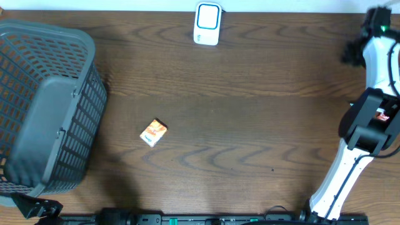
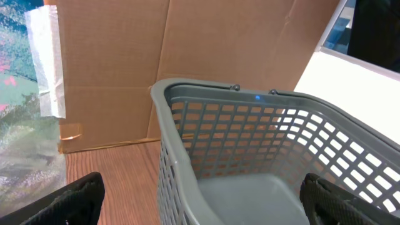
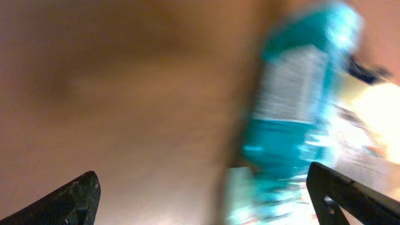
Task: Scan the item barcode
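— What takes up the wooden table [image 1: 250, 94]?
— A grey basket [image 1: 44, 106] fills the overhead frame's left side. The left gripper [image 2: 203, 197] faces it, fingers spread wide.
— The right gripper [image 3: 206, 190]?
— Spread wide too. A blurred teal shape [image 3: 294, 112] shows between its fingers. Contact, I cannot tell.
— And the item?
— White scanner [image 1: 207, 24] top centre. The small orange box [image 1: 153, 132] lies left of centre, well apart from it.

Basket [image 1: 44, 100] on the table [image 1: 262, 94] at my left, small box [image 1: 153, 132] right of it, scanner [image 1: 207, 24] beyond at the far edge
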